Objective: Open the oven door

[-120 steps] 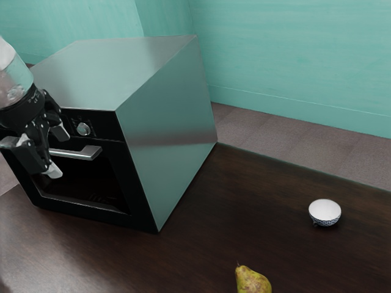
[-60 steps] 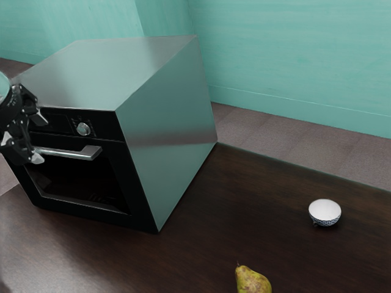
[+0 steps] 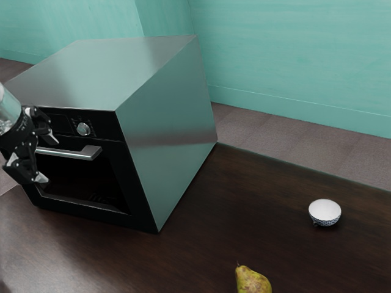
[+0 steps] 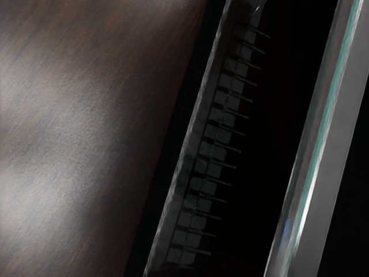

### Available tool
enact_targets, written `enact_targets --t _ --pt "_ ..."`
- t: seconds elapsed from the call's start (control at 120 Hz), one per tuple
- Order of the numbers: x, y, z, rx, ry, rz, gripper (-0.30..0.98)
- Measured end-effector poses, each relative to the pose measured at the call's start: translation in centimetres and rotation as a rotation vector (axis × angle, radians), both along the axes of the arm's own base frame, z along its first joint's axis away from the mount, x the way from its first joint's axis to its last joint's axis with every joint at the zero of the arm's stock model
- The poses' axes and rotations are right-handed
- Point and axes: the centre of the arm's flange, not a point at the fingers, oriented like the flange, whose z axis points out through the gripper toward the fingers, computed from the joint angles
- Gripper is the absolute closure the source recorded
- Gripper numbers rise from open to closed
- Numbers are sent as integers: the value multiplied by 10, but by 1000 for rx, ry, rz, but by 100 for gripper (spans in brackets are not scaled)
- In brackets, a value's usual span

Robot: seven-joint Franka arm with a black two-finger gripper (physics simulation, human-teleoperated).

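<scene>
Lower than in the earlier frame, the gripper [image 3: 47, 159] has also shifted slightly toward the exterior view's right. Its jaws stand wide apart, one fingertip above the level of the handle [image 3: 88, 153] and the other below, near the bar's far end; neither seems to press on it. Just outward, the oven door [image 3: 131, 183] is shut, flush with the front of the oven [image 3: 168, 140].

The step in hand, as I judge it, is lining up for a grasp. Next comes easing in until the bar sits between the fingers, closing on it, then pulling away from the oven along the door's swing. A grip too near the tips could slide off.

Behind the door's window, a dim rack [image 4: 202, 202] lies inside; whether it bears any food I cannot tell. Farther out on the table [image 3: 214, 207], a patterned bowl [image 3: 324, 211] stands upright, its white inside showing, well apart from a pear [image 3: 252, 281].
</scene>
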Motion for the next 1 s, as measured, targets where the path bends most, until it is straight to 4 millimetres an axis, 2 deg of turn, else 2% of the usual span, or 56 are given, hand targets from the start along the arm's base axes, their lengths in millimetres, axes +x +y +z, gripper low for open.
enact_targets --t 0.233,0.483,0.667,0.817,0.95,1.0 --pt "3 2 -8 10 -4 -44 0" --pt "-2 3 -31 -1 8 -63 0" --pt "-56 -14 -37 33 -45 -50 0" --pt "-117 -2 -53 11 -106 21 0" --pt "-185 13 -35 57 -192 170 0" --pt "-198 15 -28 61 -207 189 0"
